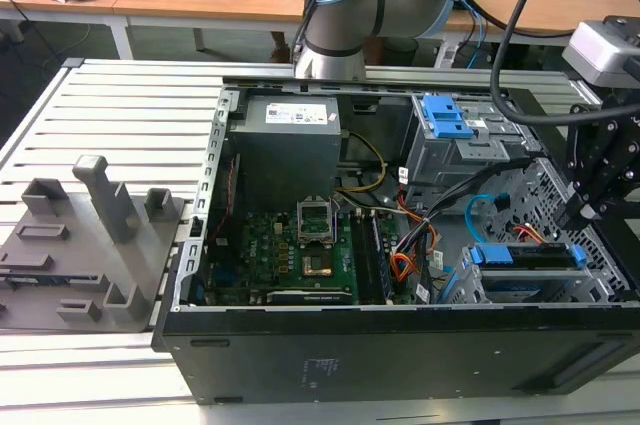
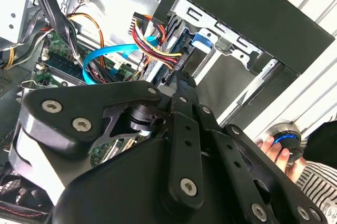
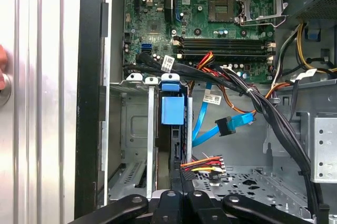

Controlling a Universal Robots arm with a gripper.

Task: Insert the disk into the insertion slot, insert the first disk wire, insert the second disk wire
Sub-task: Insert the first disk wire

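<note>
The disk (image 1: 527, 256), in its blue frame (image 3: 172, 109), sits inside the insertion slot (image 3: 134, 129), the silver cage at the case's front corner. The first disk wire (image 3: 204, 164), an orange-red-black bundle, runs to the disk's rear edge and ends at my gripper (image 3: 177, 175). My gripper's fingers are shut there. In the second wrist view the same bundle (image 2: 154, 40) leads down to the gripper (image 2: 181, 83). The second disk wire (image 3: 227, 125), a light-blue cable, hangs loose with its black plug beside the cage. In the exterior view the gripper (image 1: 585, 207) hovers over the cage.
The open computer case (image 1: 400, 345) lies on a slatted table, with the motherboard (image 1: 300, 245) and a thick black cable bundle (image 3: 263, 108) near the cage. A taller grey bay with a blue latch (image 1: 445, 117) stands behind. A person's hand (image 2: 275, 149) rests on a knob beside the case.
</note>
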